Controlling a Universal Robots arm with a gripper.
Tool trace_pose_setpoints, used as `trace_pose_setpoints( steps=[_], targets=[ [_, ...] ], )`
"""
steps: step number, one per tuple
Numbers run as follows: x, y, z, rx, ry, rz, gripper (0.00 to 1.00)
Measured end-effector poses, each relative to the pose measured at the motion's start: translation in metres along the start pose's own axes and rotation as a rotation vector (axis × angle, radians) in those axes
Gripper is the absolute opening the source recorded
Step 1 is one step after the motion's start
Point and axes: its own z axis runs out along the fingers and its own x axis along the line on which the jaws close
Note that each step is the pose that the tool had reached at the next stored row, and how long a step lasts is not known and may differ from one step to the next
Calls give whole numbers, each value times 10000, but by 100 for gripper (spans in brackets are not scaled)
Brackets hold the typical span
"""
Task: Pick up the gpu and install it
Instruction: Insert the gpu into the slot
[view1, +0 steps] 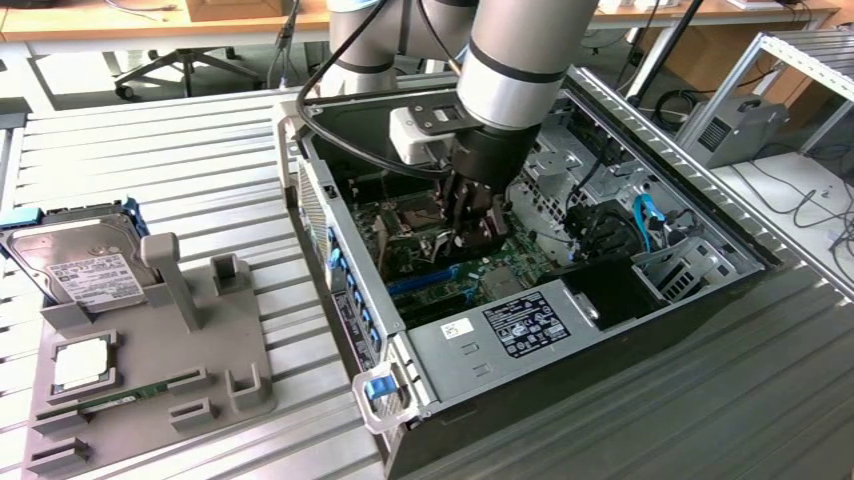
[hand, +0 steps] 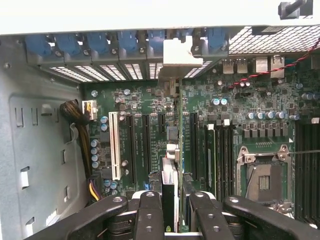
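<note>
The gripper (hand: 170, 210) is down inside the open case (view1: 400, 330), clenched on the gpu (hand: 170, 150), which it holds edge-on between its fingers (hand: 148, 215) just above the motherboard (hand: 150, 100). In the wrist view the card runs from the fingers toward the case's rear wall, where its silver bracket (hand: 176, 55) meets the row of blue slot clips (hand: 95, 42). Whether its edge is already seated in a slot cannot be told.

Risks, as I judge them: if the card sits slightly off the slot line, pressing down could bend the board or scrape nearby capacitors. The bracket could catch on the rear wall instead of sliding into its opening. A thin edge grip may let the card tilt.
</note>
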Motion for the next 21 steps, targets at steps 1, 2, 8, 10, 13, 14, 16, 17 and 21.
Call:
trace_pose_setpoints(
  steps=[1, 2, 8, 10, 13, 14, 16, 17, 21],
  targets=[
    [-3, 2, 6, 0, 0, -2, 26],
    [-12, 4, 13, -1, 4, -4, 26],
    [-38, 34, 74, 0, 2, -5, 26],
    [-40, 47, 106, -1, 3, -5, 26],
    [-45, 72, 148, -1, 3, -5, 26],
    [-51, 75, 160, -2, 4, -5, 26],
    [-58, 80, 175, 0, 1, -5, 26],
    [-60, 84, 182, 0, 1, -5, 26],
    [-59, 111, 206, 0, 1, -5, 26]
  ],
)
